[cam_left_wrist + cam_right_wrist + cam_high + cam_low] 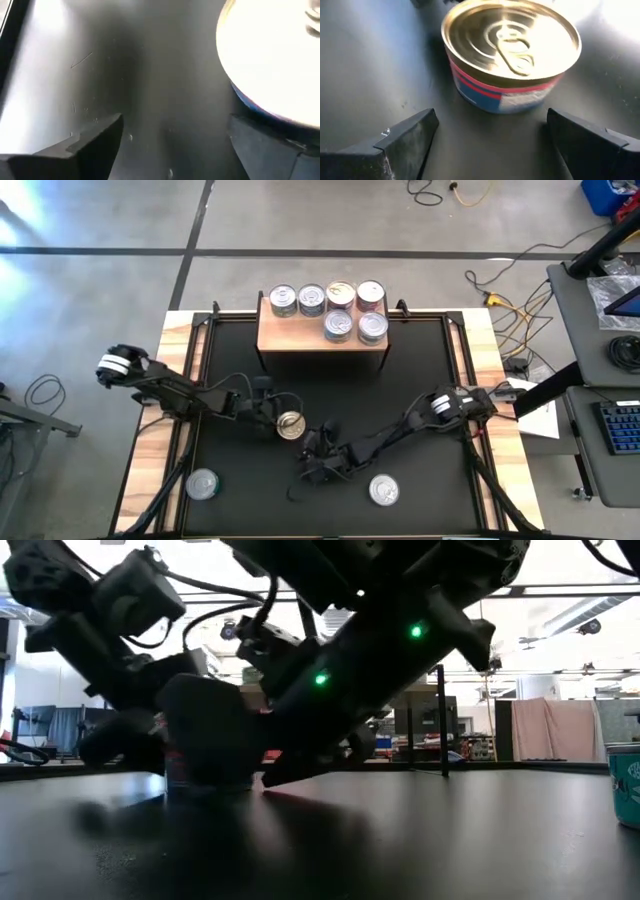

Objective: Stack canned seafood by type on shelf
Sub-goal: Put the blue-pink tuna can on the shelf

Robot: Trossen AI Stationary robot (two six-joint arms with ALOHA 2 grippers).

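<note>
From above, the shelf stands at the far edge of the black mat on the desk, carrying six cans in two rows. Three more tins lie on the mat: a gold-lidded can at mid-mat and two silver ones near the front. The left end effector sits right at the gold can; its fingers are hard to separate from the dark mat here. The right end effector lies just in front of that same can.

The low view is mostly blocked by dark arm bodies; a can is cut off at the edge.

The left wrist view shows two fingers spread apart, a glare-washed can beside one of them, cut off and not gripped.

The right wrist view alone shows the gold can's red and blue label, with the fingers wide open, short of it and holding nothing.
</note>
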